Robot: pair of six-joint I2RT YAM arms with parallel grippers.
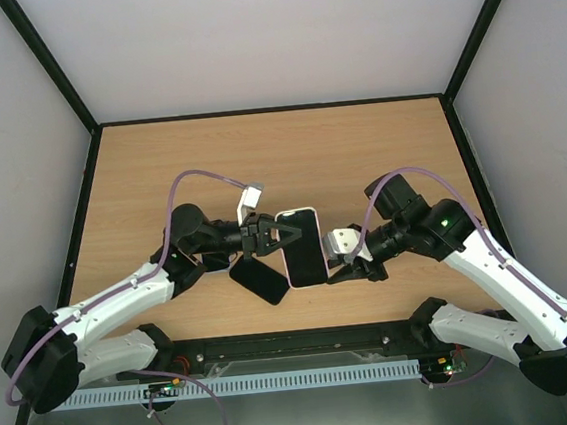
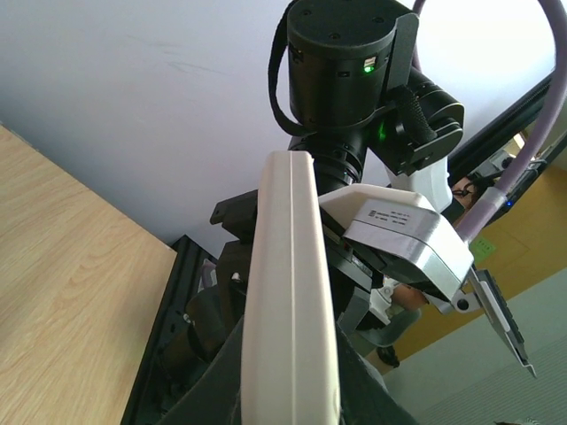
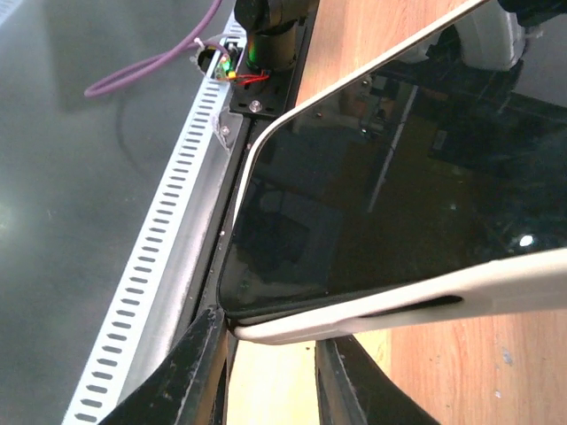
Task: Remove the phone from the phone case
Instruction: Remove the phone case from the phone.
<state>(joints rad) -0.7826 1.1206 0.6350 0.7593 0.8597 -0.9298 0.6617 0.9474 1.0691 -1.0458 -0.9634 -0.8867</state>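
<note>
The black slab smartphone sits screen-up inside the pale soft-shell phone case, held above the wooden bench at centre. The left claw is clamped tight on the case's left edge. The right claw is slightly parted at the near right corner; it is not gripping yet.

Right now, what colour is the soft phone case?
The soft phone case is pale off-white; clearest in left wrist view.

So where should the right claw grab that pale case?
Probably the right long rim of the phone case, by its near corner, coming from the right: the left gripper clamps the opposite side, and this rim faces the right gripper.
</note>
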